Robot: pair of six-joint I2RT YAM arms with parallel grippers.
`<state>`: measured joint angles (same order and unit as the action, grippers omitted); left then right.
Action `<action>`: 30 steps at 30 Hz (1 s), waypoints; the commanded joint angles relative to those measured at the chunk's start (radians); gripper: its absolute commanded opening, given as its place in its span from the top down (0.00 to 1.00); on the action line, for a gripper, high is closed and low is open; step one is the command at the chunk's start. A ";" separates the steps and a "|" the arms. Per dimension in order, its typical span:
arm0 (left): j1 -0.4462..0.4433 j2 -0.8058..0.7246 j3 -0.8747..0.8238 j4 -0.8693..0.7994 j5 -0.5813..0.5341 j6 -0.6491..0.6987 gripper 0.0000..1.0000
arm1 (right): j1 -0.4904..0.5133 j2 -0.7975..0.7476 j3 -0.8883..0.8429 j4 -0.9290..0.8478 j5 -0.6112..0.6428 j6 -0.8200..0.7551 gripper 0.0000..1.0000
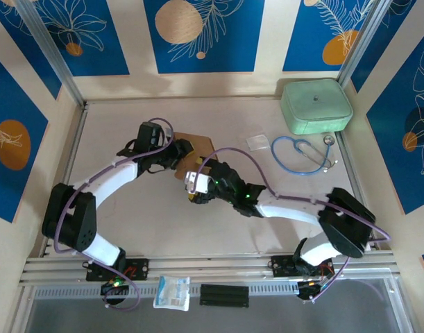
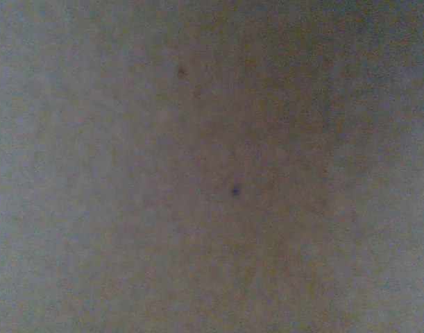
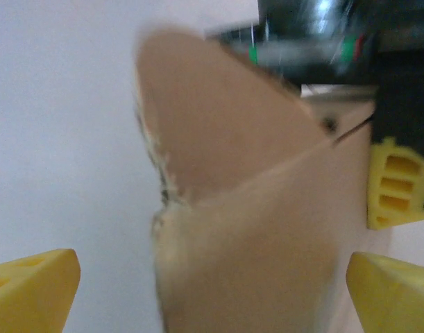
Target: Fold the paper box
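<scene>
Lying within spread right pincer point(image 3: 212, 281), paper box point(image 3: 246, 229), rounded flap pointing away

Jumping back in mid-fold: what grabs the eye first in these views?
Both arms meet mid-table over the brown box. Seen from the right wrist, its flap curls up between the right fingers, which stand wide apart. A mint-green case and a blue stethoscope lie at the table's far right.
</scene>
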<state>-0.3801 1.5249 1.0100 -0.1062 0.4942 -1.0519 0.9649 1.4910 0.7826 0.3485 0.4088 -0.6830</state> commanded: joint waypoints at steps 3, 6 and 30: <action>0.013 -0.038 0.016 -0.018 -0.011 -0.060 0.66 | -0.044 0.107 0.013 0.387 0.181 -0.294 0.01; 0.015 -0.034 0.011 0.002 0.015 -0.086 0.66 | -0.050 0.171 0.030 0.490 0.189 -0.353 0.01; 0.062 -0.277 0.073 -0.114 -0.179 0.186 0.15 | -0.133 -0.145 0.023 -0.132 -0.138 -0.088 0.61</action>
<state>-0.3408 1.3491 1.0199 -0.1368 0.4343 -1.0466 0.8555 1.4368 0.7670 0.4828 0.3897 -0.8574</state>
